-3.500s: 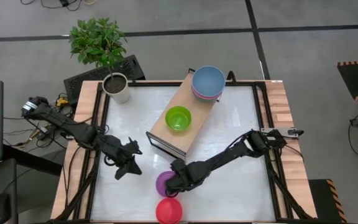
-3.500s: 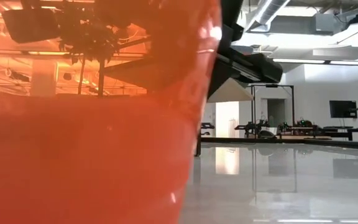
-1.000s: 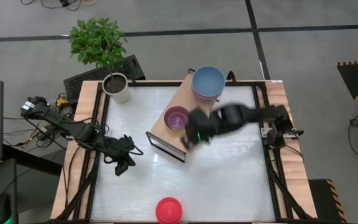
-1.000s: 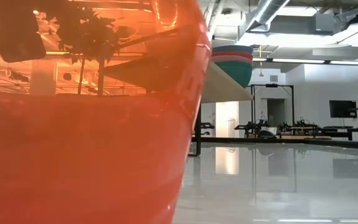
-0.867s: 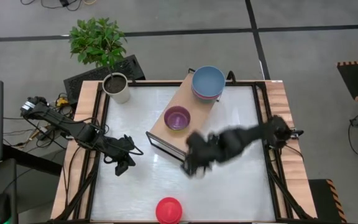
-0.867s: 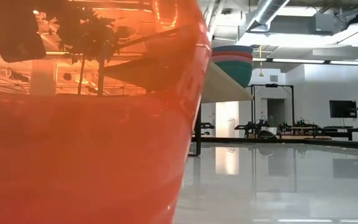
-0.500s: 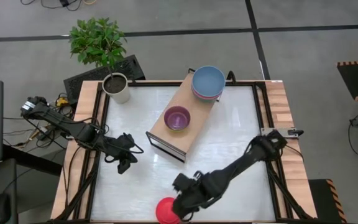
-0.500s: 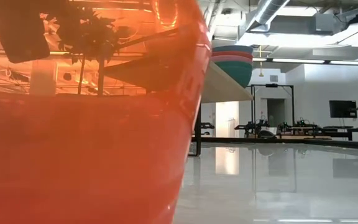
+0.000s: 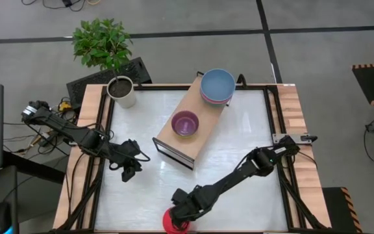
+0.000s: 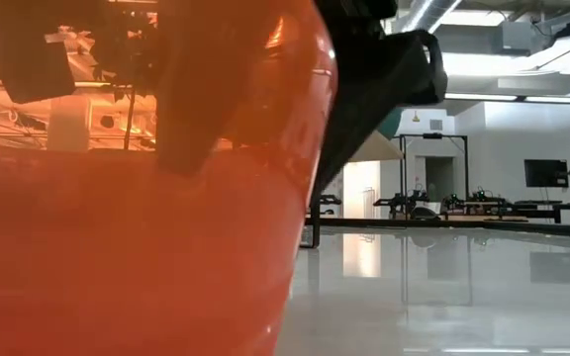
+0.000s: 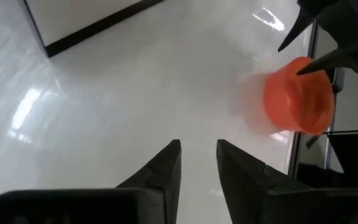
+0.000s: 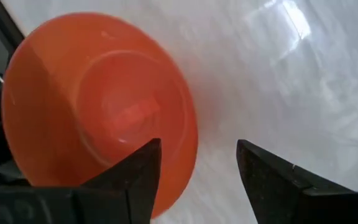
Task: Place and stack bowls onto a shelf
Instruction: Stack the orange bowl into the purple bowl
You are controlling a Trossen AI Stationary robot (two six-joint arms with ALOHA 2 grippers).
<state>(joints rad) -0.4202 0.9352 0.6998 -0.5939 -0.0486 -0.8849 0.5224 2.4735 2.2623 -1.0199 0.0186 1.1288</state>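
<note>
A red bowl (image 9: 176,223) stands upright on its base at the table's near edge and fills the low view (image 10: 137,247). My right gripper (image 9: 178,216) is open above it. One finger (image 10: 181,109) is inside the bowl and the other (image 10: 369,89) outside its wall (image 12: 188,134); no touch shows. On the shelf (image 9: 174,133) sit a purple bowl (image 9: 186,122) and a stack topped by a blue bowl (image 9: 217,85). My left gripper (image 9: 130,168) waits open at the table's left (image 11: 197,155).
A white pot with soil (image 9: 122,91) and a green plant stand at the far left corner. The dark frame rails (image 9: 283,162) run along the table's sides. Bare white tabletop (image 9: 239,140) lies between the shelf and the right rail.
My right gripper has swept from beside the shelf toward the table's near edge and down onto the red bowl, with its fingers now astride the bowl's wall. The purple bowl has moved from the table onto the shelf. The red bowl has not moved.
</note>
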